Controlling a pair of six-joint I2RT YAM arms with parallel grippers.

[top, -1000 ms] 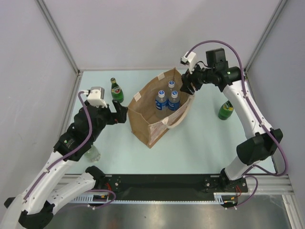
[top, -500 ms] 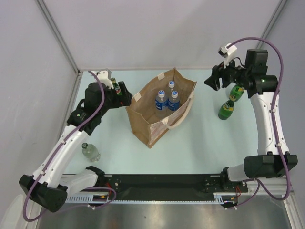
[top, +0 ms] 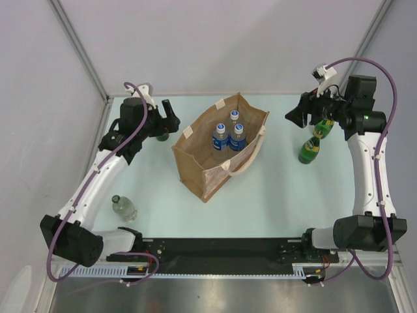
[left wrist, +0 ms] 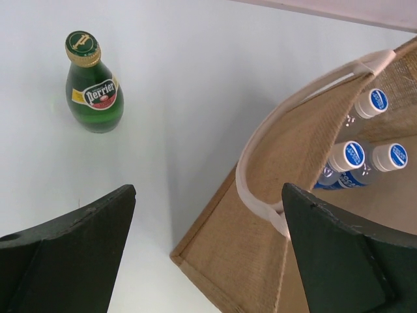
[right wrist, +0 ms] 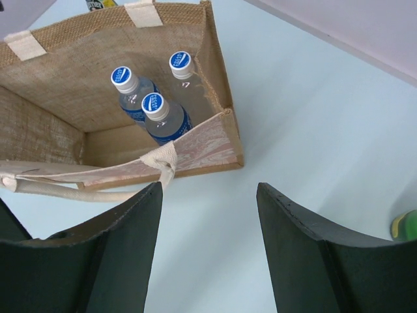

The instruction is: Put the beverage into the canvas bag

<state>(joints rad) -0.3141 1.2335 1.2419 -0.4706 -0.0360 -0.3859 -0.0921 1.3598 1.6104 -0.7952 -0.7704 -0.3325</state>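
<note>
Left wrist: upright green Perrier bottle (left wrist: 94, 98), cap up, near canvas bag (left wrist: 238, 261).

Light was bright, even and diffuse, falling from overhead. A soft grey shadow lay between the left fingers (left wrist: 71, 254), beside the bag (left wrist: 306, 143). Those and the right fingers (right wrist: 98, 261) showed dark, nearly featureless, slightly soft-edged. Above the left finger, the bottle (left wrist: 94, 85) looked sharp.
</note>
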